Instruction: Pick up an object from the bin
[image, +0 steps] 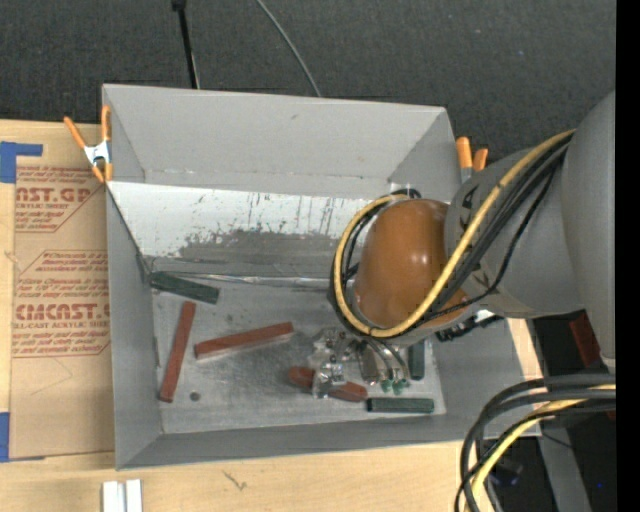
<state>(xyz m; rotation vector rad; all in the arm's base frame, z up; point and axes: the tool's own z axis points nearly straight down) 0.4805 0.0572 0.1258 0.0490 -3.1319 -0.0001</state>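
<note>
Item one, your claw (340, 368): low in the bin (250, 215) beneath the arm's orange cover (400, 262); you cannot tell whether it stands wide or narrow, nor whether it holds anything. Item two, short red-brown block (300, 377): just beside the claw on the view's left, on the bin floor. Item three, other end of the same red-brown block (350, 394): it runs beneath the claw's finger, lying flat. Item four, dark green stick (402, 405): in front and to the right of the claw, its end beside that same red-brown block. Item five, small green piece (417, 362): right of the claw, partly hidden by the arm. Item six, long red-brown stick (243, 340): near, left of the claw, slightly tilted. Item seven, upright red-brown stick (178, 350): well apart, far left. Item eight, dark green bar (185, 288): far left, behind the claw's line.
</note>
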